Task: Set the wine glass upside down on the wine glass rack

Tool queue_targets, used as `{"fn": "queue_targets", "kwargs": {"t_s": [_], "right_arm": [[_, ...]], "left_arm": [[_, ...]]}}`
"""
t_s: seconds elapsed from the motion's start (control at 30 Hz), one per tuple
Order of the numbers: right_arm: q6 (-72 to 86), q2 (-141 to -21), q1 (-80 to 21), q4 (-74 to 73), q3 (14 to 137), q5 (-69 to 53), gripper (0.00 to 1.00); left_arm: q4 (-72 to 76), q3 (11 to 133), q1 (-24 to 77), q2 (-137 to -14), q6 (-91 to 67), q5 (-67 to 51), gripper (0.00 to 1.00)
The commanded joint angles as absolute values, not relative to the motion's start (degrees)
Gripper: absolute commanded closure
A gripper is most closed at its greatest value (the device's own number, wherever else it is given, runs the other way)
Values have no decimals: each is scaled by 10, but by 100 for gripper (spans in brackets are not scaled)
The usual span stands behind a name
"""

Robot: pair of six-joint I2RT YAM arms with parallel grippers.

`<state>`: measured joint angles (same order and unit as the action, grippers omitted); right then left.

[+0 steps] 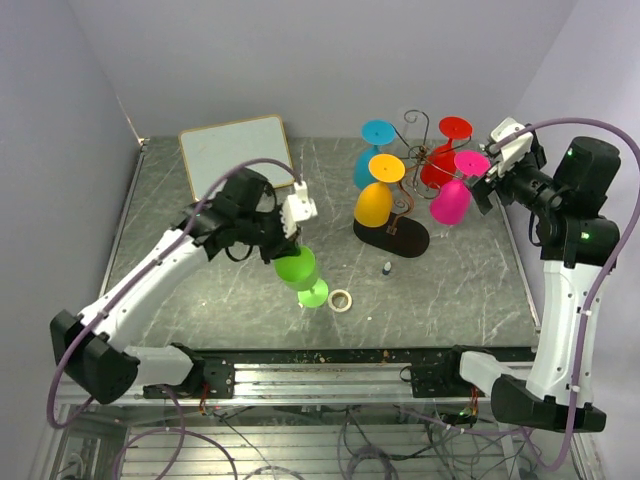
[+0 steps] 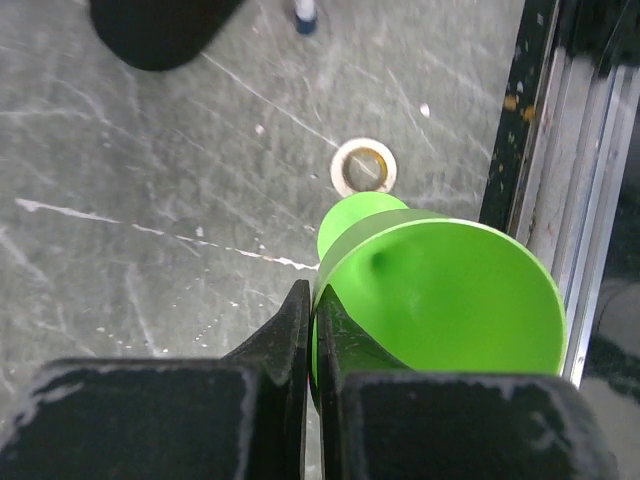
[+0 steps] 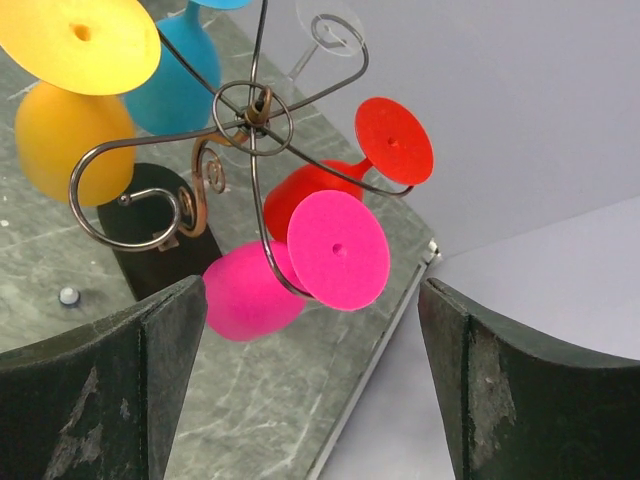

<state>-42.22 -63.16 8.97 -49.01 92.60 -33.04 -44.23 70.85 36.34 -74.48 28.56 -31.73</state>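
A green wine glass [image 1: 298, 268] is tilted over the table's near middle, its foot [image 1: 313, 293] pointing toward the front edge. My left gripper [image 1: 290, 245] is shut on the rim of its bowl [image 2: 440, 300], one finger [image 2: 290, 330] outside the wall and the other inside. The wine glass rack [image 1: 415, 150], thin dark wire on a black base [image 1: 392, 236], stands at the back right. Blue, yellow, red and pink glasses hang upside down on it. My right gripper [image 1: 483, 180] is open just right of the pink glass [image 3: 335, 250], holding nothing.
A small tape ring [image 1: 341, 300] lies on the table next to the green glass's foot. A tiny blue-capped item [image 1: 386, 268] sits in front of the rack base. A white board [image 1: 236, 153] lies at the back left. The table's right edge [image 3: 385, 340] runs under the right gripper.
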Motion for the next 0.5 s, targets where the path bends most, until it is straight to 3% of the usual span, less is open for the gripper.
{"fn": "queue_targets", "kwargs": {"t_s": [0.0,0.17,0.47], "right_arm": [[-375,-622,112,-502,921,-368,14],[-338,-626,115,-519,927,-416,11],[-207,-637,115,-466,929,-533,23]], "left_arm": [[-406,748,311,-695,215,-392,93],[-371,780,260,-653,132,-421,93],[-398,951,248,-664,61,-393,93]]}}
